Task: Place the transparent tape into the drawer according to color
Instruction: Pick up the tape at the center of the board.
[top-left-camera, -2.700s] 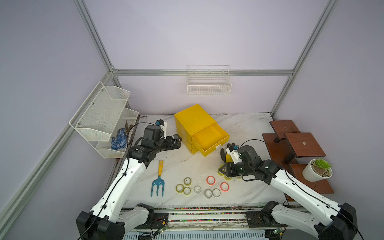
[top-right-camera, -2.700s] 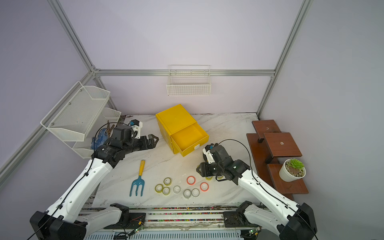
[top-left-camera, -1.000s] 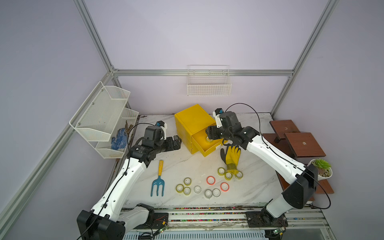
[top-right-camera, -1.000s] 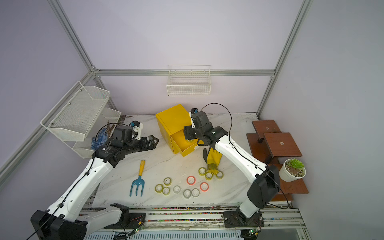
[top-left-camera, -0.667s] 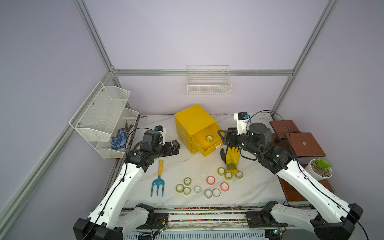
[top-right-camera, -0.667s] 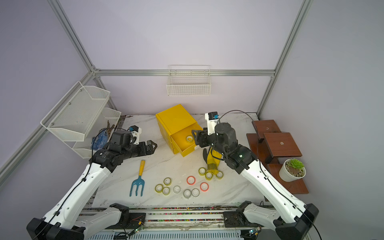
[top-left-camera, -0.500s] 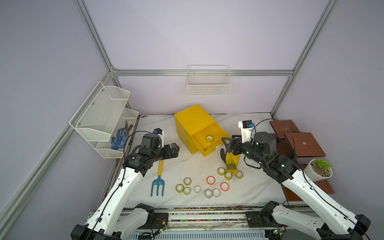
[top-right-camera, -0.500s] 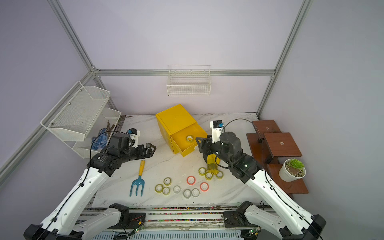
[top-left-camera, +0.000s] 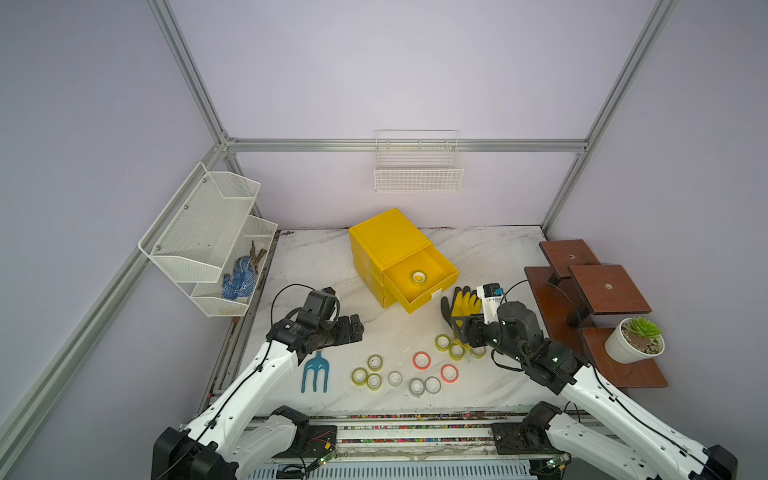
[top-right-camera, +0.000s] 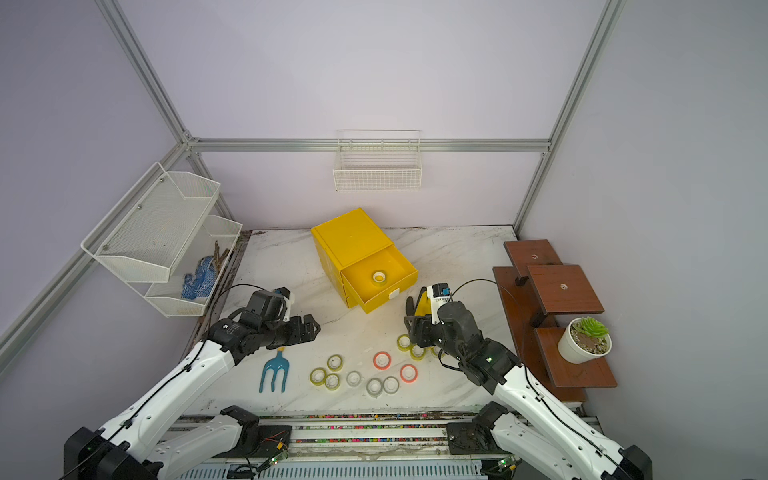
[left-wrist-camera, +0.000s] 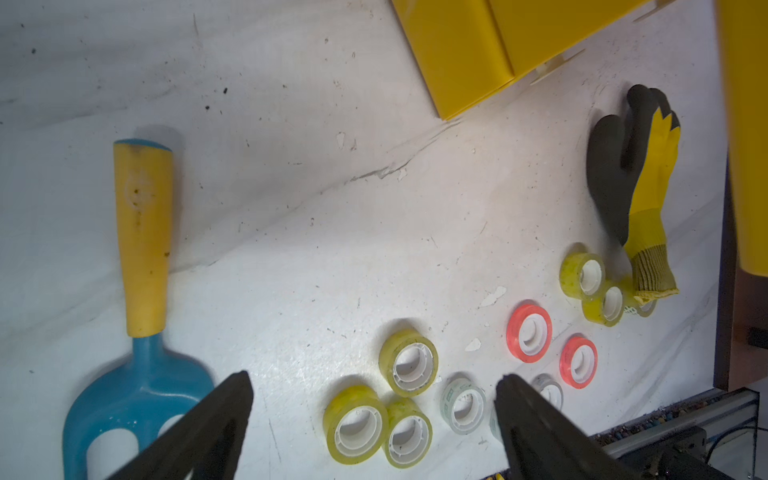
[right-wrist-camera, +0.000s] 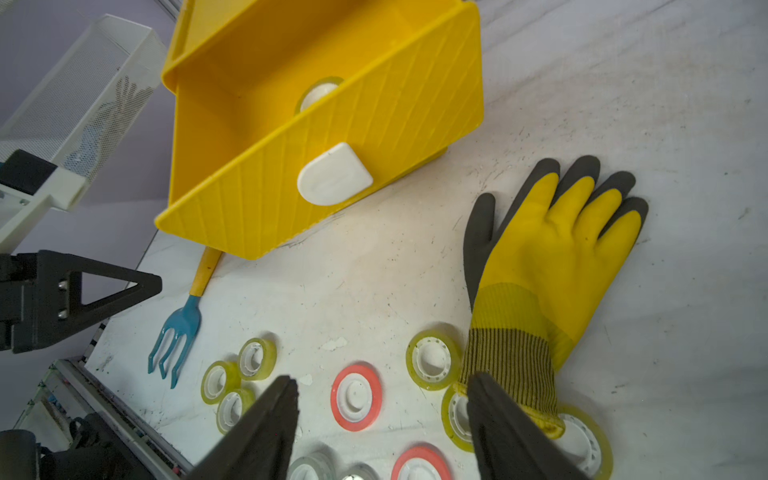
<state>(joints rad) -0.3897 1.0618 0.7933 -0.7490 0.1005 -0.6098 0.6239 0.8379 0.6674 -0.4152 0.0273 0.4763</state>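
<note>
Tabletop (top-left-camera: 324, 266): white marble pattern, scuffed and dirt-speckled. It is enclosed by lilac walls on an aluminium frame, with a wire basket (top-left-camera: 417, 174) on the back wall, a mesh rack (top-left-camera: 199, 232) at the left and a brown stepped stand (top-left-camera: 582, 291) at the right. One yellow-green tape roll (top-left-camera: 419, 277) lies in the open top drawer (top-left-camera: 419, 300) of the yellow cabinet (top-left-camera: 386, 237). The other tape rolls (top-left-camera: 422, 360) lie loose near the tabletop's front edge, between a garden fork (top-left-camera: 315, 374) and a glove (top-left-camera: 463, 301). My left jaws and my right jaws stand apart above the tabletop, holding nothing.
</note>
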